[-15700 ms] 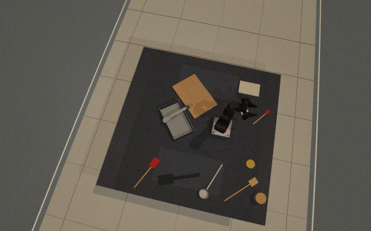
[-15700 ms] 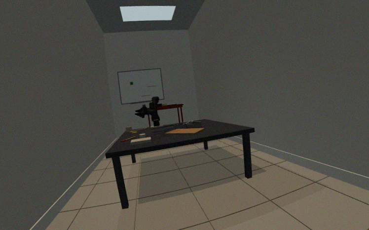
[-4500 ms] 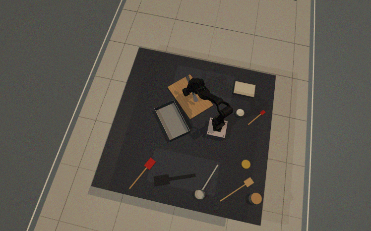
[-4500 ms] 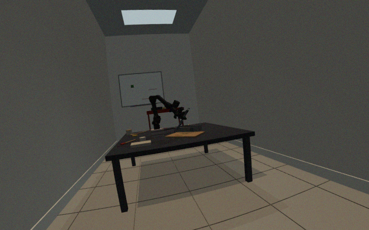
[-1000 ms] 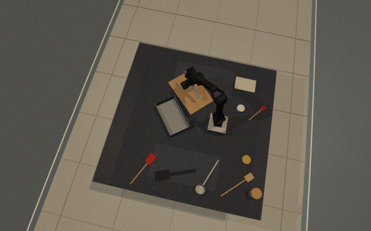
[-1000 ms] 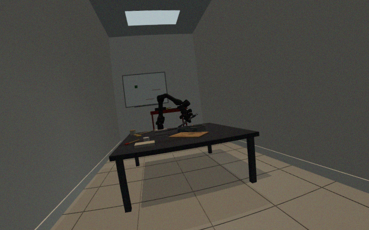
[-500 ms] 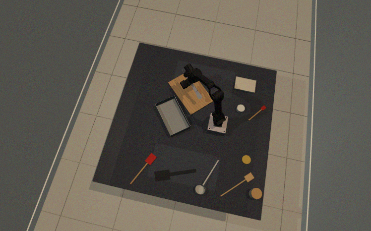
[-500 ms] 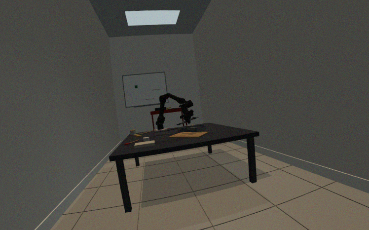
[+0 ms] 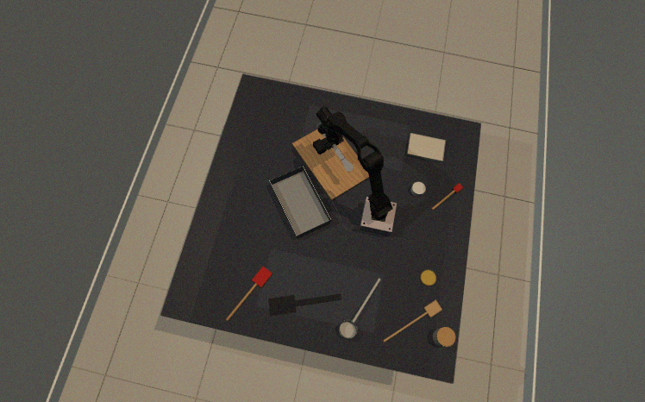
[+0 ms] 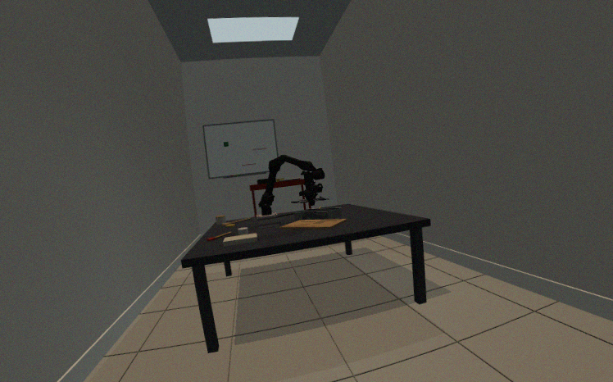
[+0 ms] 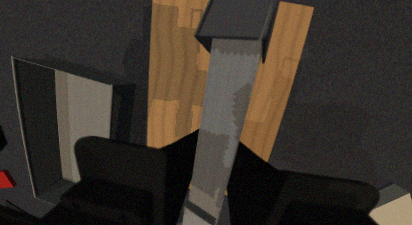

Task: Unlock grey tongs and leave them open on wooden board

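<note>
My gripper (image 9: 334, 143) (image 10: 312, 202) (image 11: 214, 135) points down and is shut on the grey tongs (image 9: 343, 160) (image 10: 296, 202) (image 11: 226, 88). The tongs lie roughly level in the air above the wooden board (image 9: 347, 185) (image 10: 299, 224) (image 11: 172, 53), and their shadow falls on it. In the wrist view they run up from between the fingers to a dark, box-like end. Only one broad grey bar shows there, so I cannot tell whether the arms are spread or locked. The roasting tin (image 9: 299, 202) (image 11: 90, 113) stands beside the board with no tongs across it.
A cream block (image 9: 426, 147) (image 10: 240, 238) and a small white round thing (image 9: 418, 187) (image 10: 242, 230) stand on the base's side of the board. A red-headed spatula (image 9: 261, 276), a dark spatula (image 9: 282, 304) and a ladle (image 9: 347, 329) lie farther off.
</note>
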`<state>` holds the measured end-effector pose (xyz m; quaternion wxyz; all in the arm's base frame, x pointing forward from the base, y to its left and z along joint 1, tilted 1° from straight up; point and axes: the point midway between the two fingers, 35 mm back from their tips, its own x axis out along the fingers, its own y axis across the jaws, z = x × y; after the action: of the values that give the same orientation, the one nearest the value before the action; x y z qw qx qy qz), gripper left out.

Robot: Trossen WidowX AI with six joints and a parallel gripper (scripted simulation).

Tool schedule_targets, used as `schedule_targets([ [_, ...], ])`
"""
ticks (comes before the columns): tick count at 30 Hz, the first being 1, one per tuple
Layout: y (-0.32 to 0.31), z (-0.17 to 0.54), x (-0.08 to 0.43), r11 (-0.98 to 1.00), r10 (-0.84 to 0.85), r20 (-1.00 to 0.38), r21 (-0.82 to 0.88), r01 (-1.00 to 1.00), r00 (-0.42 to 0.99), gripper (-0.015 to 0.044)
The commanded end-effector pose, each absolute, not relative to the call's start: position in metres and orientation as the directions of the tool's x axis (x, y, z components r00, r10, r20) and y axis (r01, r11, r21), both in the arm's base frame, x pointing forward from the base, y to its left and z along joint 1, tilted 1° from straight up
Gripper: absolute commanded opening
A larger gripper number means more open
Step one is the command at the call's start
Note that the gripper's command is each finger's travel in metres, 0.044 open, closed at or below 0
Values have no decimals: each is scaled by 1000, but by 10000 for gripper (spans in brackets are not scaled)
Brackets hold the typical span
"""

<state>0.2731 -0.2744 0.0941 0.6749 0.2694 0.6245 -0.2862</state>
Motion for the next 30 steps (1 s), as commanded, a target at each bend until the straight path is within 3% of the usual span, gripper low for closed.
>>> schedule_targets([
  [1, -273, 95, 272, 693, -20, -999, 10, 721, 34, -150],
  [30, -276, 62, 275, 693, -18, -999, 10, 721, 32, -150],
])
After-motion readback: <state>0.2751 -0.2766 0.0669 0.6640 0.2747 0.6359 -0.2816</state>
